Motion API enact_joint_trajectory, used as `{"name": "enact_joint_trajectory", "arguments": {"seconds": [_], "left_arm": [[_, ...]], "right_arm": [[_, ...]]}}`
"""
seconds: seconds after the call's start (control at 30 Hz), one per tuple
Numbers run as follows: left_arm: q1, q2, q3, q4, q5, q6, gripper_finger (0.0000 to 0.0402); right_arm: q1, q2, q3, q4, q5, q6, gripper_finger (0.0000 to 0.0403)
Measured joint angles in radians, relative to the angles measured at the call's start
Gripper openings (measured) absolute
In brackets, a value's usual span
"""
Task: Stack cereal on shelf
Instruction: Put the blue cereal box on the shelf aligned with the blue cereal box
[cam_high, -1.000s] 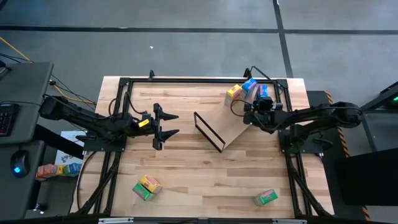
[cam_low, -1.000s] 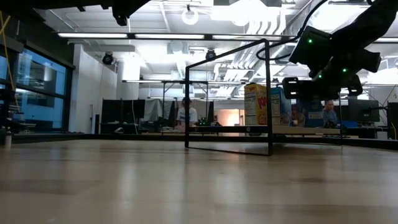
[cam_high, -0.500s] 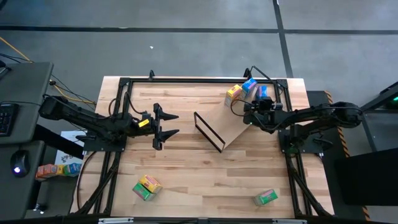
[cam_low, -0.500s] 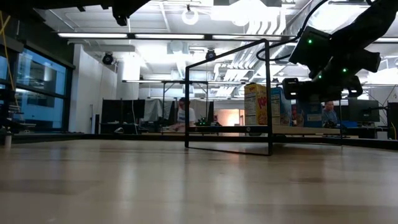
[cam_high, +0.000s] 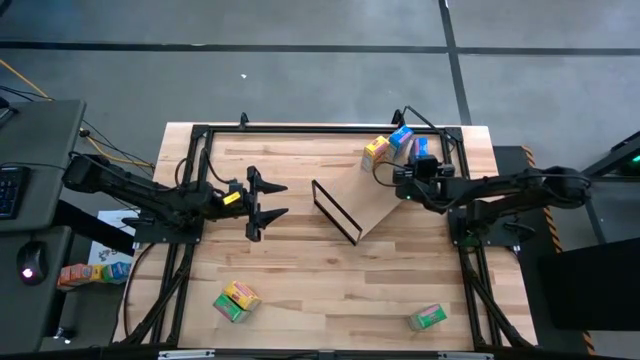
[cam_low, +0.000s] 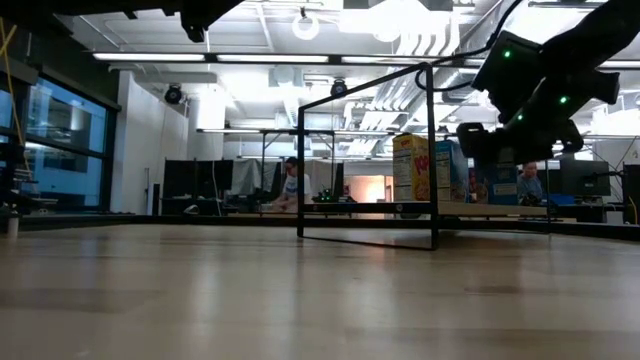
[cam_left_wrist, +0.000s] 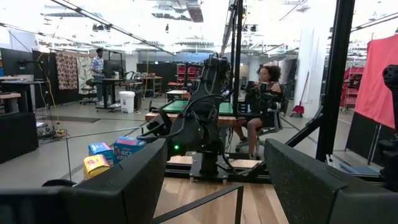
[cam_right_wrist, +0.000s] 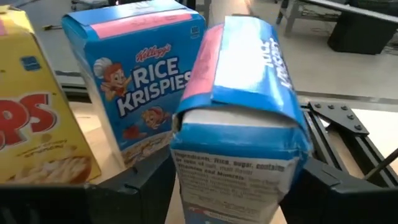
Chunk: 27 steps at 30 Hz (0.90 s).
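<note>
The left gripper (cam_high: 262, 200) waits wide open and empty above the table's left half. On the shelf (cam_high: 378, 205), the right gripper (cam_high: 413, 170) has just widened around the blue box (cam_right_wrist: 239, 124), so this cereal seems placed beside the other two boxes.

Grey concrete floor (cam_high: 300, 80) – bright ceiling lights (cam_low: 300, 25), dark windows (cam_low: 50, 150).
</note>
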Motion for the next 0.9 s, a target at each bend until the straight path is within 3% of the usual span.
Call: {"name": "enact_joint_trajectory", "arguments": {"seconds": [0.37, 0.9], "left_arm": [[0.0, 0.0, 0.0, -0.001, 0.0, -0.007, 0.0259], [0.0, 0.0, 0.0, -0.001, 0.0, -0.008, 0.0259]], "right_arm": [[0.087, -0.139, 0.0, -0.12, -0.08, -0.002, 0.0232], [0.1, -0.149, 0.0, -0.101, -0.216, -0.001, 0.0232]]}}
